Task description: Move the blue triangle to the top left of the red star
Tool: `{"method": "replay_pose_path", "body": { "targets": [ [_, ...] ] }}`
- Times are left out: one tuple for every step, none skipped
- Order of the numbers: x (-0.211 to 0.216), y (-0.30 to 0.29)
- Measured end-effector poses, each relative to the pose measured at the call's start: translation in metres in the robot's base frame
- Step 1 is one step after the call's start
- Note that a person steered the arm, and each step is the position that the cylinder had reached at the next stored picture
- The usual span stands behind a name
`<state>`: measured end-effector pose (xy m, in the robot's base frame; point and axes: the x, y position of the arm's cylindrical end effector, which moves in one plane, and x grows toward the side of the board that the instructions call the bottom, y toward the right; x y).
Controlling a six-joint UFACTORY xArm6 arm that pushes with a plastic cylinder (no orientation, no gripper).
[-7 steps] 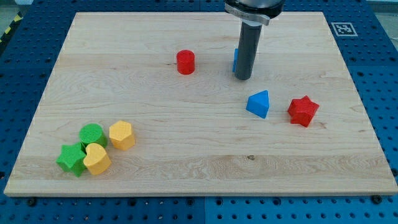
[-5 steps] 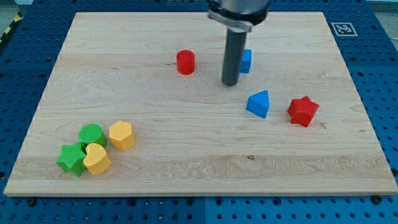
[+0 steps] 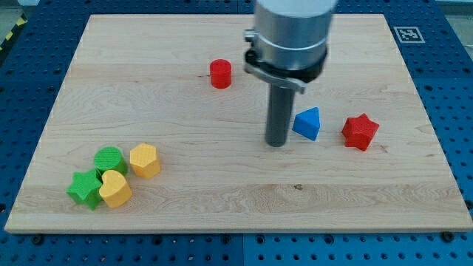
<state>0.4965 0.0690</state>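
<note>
The blue triangle [image 3: 308, 123] lies right of the board's middle. The red star [image 3: 360, 131] sits just to its right, a small gap between them. My tip [image 3: 276, 142] rests on the board just to the left of the blue triangle and slightly lower in the view, close to it but apart. The arm's body hides the board above the triangle, including the other blue block seen earlier.
A red cylinder [image 3: 220, 74] stands towards the view's top, left of the rod. At the lower left sits a cluster: a green cylinder [image 3: 109, 159], a green star [image 3: 85, 188], a yellow heart [image 3: 114, 189] and a yellow hexagonal block [image 3: 145, 160]. The wooden board [image 3: 222, 199] lies on a blue perforated table.
My tip has moved down the view from beside the small blue block near the top to just left of the blue triangle. No block has moved.
</note>
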Motion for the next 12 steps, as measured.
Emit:
{"method": "replay_pose_path", "body": {
  "targets": [
    [0.0,0.043],
    [0.0,0.069],
    [0.0,0.076],
    [0.0,0.049],
    [0.0,0.018],
    [0.0,0.015],
    [0.0,0.013],
    [0.0,0.014],
    [-0.002,0.03],
    [-0.015,0.044],
    [-0.021,0.051],
    [-0.021,0.054]
  ]
}}
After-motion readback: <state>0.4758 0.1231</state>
